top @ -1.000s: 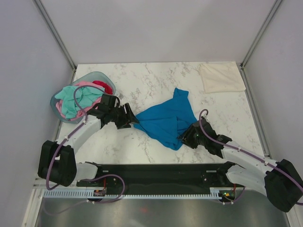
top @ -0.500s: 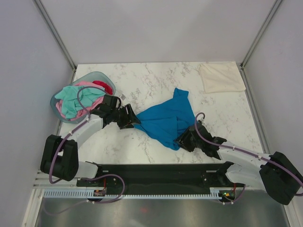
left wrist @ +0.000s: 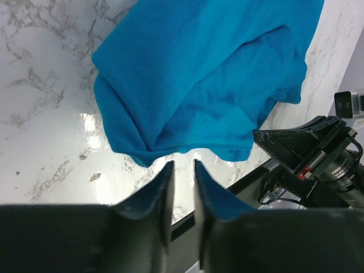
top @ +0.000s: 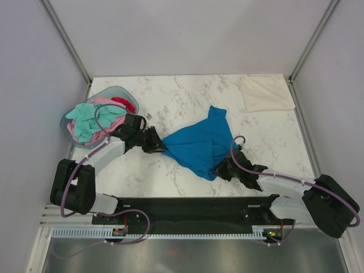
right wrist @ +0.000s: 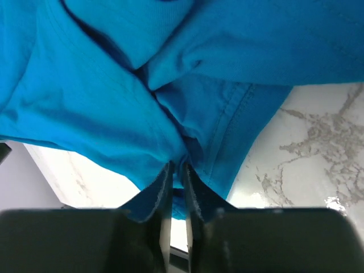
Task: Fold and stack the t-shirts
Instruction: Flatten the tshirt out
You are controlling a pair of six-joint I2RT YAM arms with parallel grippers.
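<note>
Bright blue cloth t-shirt (top: pixel 196 145): crumpled at middle of white marble-look counter (top: pixel 187 96). Left claw (left wrist: pixel 182 166): narrowly apart, tips at shirt's left corner, bare counter visible through gap. Right claw (right wrist: pixel 177 166): clamped on bunched fold at shirt's near right hem. Cream folded cloth t-shirt (top: pixel 266 92): flat at far right corner, well apart.

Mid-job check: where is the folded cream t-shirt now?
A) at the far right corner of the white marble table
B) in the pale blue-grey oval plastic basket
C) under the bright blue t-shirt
A: the folded cream t-shirt lies flat by the far right corner of the white marble table, on its own.
</note>
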